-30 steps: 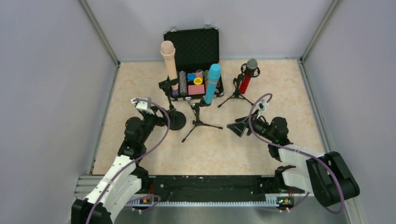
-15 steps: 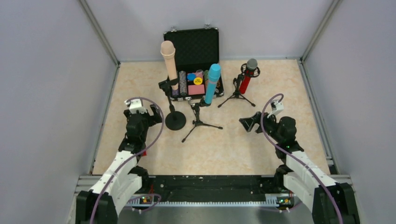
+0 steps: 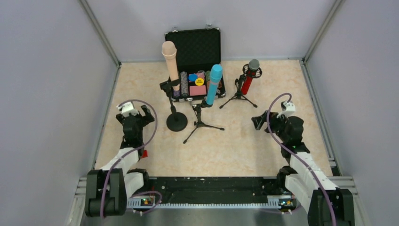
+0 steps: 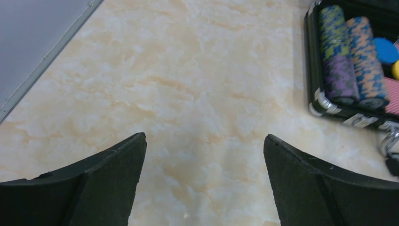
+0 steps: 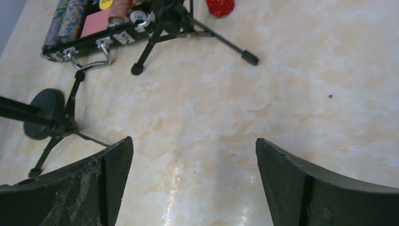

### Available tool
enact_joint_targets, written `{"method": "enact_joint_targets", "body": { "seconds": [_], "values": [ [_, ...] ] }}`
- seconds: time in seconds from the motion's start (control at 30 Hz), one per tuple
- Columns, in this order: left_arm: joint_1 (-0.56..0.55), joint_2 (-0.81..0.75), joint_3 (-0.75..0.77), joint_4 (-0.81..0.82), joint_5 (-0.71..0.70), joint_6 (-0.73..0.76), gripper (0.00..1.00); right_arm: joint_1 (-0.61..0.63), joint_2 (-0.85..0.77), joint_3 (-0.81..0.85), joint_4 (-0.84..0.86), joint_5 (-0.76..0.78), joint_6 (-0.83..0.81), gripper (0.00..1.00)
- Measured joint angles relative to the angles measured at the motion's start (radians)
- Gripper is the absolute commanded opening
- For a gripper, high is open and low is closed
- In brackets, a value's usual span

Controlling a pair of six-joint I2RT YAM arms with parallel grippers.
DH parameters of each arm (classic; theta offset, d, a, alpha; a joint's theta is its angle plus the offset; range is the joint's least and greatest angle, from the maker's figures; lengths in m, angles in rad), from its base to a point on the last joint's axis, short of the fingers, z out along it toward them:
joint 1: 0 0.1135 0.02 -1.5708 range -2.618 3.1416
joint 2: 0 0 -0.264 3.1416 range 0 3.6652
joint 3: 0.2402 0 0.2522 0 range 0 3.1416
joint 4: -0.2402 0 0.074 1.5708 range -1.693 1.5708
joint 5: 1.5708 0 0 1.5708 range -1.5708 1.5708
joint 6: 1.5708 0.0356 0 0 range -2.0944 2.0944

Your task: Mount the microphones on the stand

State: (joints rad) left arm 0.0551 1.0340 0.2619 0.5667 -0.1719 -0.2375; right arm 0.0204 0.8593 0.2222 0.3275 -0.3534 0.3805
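three microphones stand clipped in their stands, each a little tilted: the peach-beige microphone (image 3: 170, 59) on the round-base stand (image 3: 177, 121) at about 11 o'clock from the middle of the table (image 3: 226, 150), the light blue microphone (image 3: 213, 84) on the tripod stand (image 3: 201, 123) close to the centre, and the red microphone (image 3: 249, 80) on the small tripod (image 3: 238, 98) at 1 o'clock. none of them has shifted over the last second, and the open case (image 3: 195, 49) behind them at 12 o'clock sits as it did. what has changed is my arms. a second ago the left gripper (image 4: 203, 135) was right beside the round base and the right gripper (image 5: 193, 140) was just beside the legs of the blue one's tripod; now both have drawn back, the left to about 8 o'clock and the right to about 4 o'clock, well apart from every stand. both claws are released, jaws spread wide and holding nothing, with only bare marbled surface between them in the wrist views. i read that as the attaching being finished: all three are seated and nothing is left loose to pick up, so the arms are retreating rather than lining up another grasp. my only worry would be a stand tipping, and none looks unsettled.
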Motion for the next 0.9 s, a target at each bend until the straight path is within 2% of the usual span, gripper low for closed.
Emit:
{"method": "enact_joint_targets", "body": {
  "seconds": [0.2,0.4,0.57,0.63,0.7,0.73,0.9],
  "values": [
    [0.003,0.123,-0.114,0.230,0.023,0.072,0.99,-0.003,-0.100,0.012,-0.049,0.164,-0.110,0.99],
    [0.003,0.228,-0.116,0.425,0.045,0.128,0.99,-0.003,-0.169,-0.153,0.148,0.296,-0.185,0.99],
    [0.003,0.433,-0.116,0.620,0.090,0.171,0.99,-0.003,-0.049,-0.214,0.283,0.397,-0.226,0.99],
    [0.003,0.442,-0.112,0.597,0.112,0.185,0.96,-0.003,0.010,-0.214,0.378,0.430,-0.237,0.99],
    [0.003,0.419,-0.084,0.539,0.142,0.193,0.97,-0.004,0.110,-0.214,0.529,0.471,-0.252,0.99],
    [0.003,0.412,-0.064,0.521,0.163,0.205,0.98,-0.004,0.122,-0.214,0.544,0.474,-0.254,0.99],
    [0.003,0.410,-0.026,0.533,0.222,0.240,0.99,-0.004,0.336,-0.214,0.774,0.497,-0.284,0.98]
  ]
}}
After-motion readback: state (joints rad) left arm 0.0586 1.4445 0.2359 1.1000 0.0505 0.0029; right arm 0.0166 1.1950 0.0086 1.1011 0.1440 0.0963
